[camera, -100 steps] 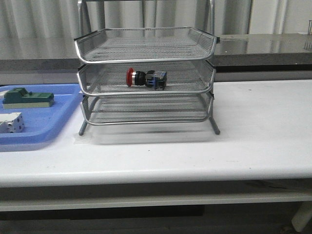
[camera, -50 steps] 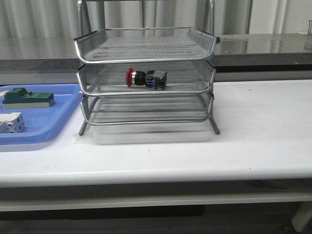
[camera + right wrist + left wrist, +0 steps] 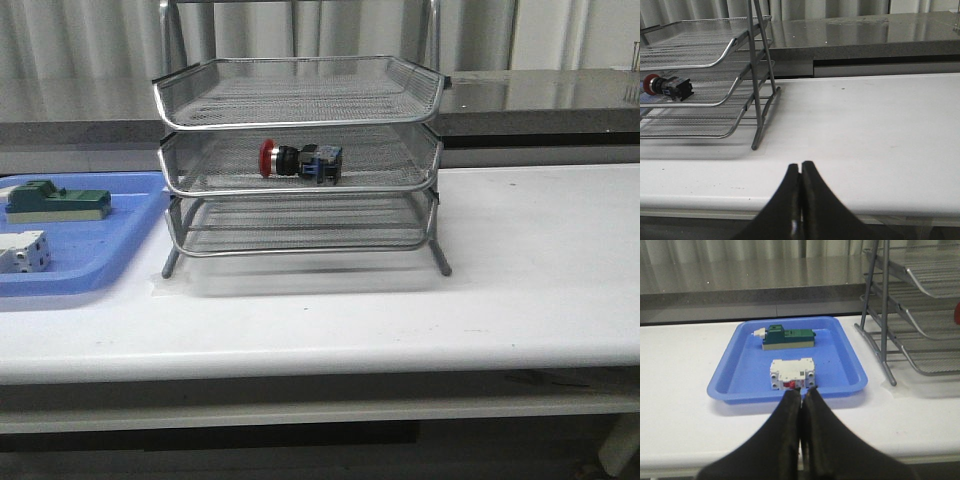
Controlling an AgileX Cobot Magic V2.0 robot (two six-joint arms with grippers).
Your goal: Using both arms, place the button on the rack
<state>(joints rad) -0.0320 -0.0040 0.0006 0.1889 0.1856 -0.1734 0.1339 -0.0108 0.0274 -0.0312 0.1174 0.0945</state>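
- Red-capped button (image 3: pixel 300 160) lies in my rack's (image 3: pixel 300 100) middle tray; bumping it could roll it.
- Left gripper (image 3: pixel 801 396) and right gripper (image 3: pixel 800 170) pressed together, empty.

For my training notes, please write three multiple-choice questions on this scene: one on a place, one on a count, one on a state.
1. Where is the button lying?
A. top tray
B. middle tray of the rack
C. blue tray

2. How many blocks lie in the blue tray?
A. one
B. two
C. four

3. How is the left gripper?
A. shut, empty
B. wide open
C. holding the button

Answers: 1 B, the red cap shows behind the middle mesh; 2 B, one green block and one white block; 3 A, its fingers meet with nothing between.
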